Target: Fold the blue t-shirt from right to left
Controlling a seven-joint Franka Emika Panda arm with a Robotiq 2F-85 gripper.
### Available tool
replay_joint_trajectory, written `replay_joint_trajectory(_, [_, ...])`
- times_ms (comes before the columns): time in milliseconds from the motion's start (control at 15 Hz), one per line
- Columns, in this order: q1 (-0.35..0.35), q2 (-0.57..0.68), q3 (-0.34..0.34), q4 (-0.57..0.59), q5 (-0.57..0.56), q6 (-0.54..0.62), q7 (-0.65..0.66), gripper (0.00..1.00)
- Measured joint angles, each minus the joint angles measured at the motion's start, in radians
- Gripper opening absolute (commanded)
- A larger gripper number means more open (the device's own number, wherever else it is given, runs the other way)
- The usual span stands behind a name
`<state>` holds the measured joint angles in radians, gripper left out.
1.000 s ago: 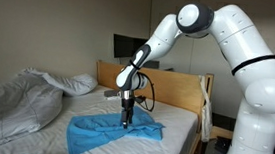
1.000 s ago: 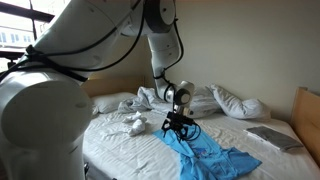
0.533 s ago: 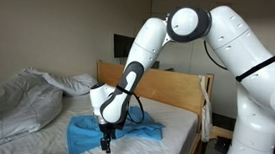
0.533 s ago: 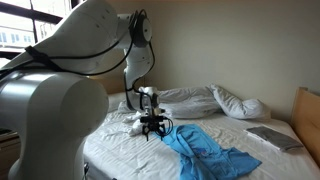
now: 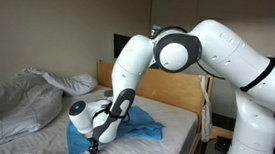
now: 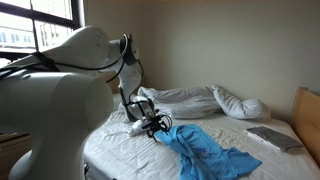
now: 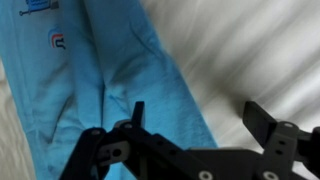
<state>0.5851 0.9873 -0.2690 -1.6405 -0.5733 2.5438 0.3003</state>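
Plainly, item by item.

Jaws: wide apart, with nothing held between them. The gripper (image 7: 200, 118) pointed down at the bed, one finger over the edge of the shirt (image 7: 70, 90) and the other over bare sheet (image 7: 250, 50). I could not tell whether the tips touched the cloth.

Shirt: lay on the sheet, rumpled into a long band rather than spread flat, with a small print (image 7: 58, 40) facing up. In both exterior views the gripper (image 5: 93, 143) (image 6: 155, 127) sat low at one end of the shirt (image 5: 143, 131) (image 6: 205, 150), well apart from the duvet (image 5: 15, 101).

Step, as I judged it: reaching for the edge, with no grip made and the fold not yet done.

Next move called for: lower, close on that edge, lift it clear of the sheet and carry it across to the opposite side.

Hidden or unclear:
- The wrist joint covered much of the gripper in an exterior view.
- The wrist view cut the shirt off at top and left.
- Collar and sleeves could not be made out.
- Which edge was the shirt's right side could not be settled.
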Motion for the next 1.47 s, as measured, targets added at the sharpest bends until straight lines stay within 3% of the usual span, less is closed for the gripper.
replay_joint_trajectory(400, [0.037, 0.14, -0.035, 0.187, -0.072, -0.002, 0.043, 1.0])
replay_joint_trajectory(933, [0.044, 0.264, -0.06, 0.344, -0.144, -0.005, 0.051, 1.0])
replay_joint_trajectory(1000, [0.046, 0.275, -0.066, 0.36, -0.152, -0.005, 0.057, 0.75])
replay_joint_trajectory(1133, [0.048, 0.29, -0.073, 0.385, -0.161, -0.013, 0.06, 0.69])
replay_joint_trajectory(1467, [0.045, 0.3, -0.068, 0.429, -0.162, -0.109, 0.06, 0.34])
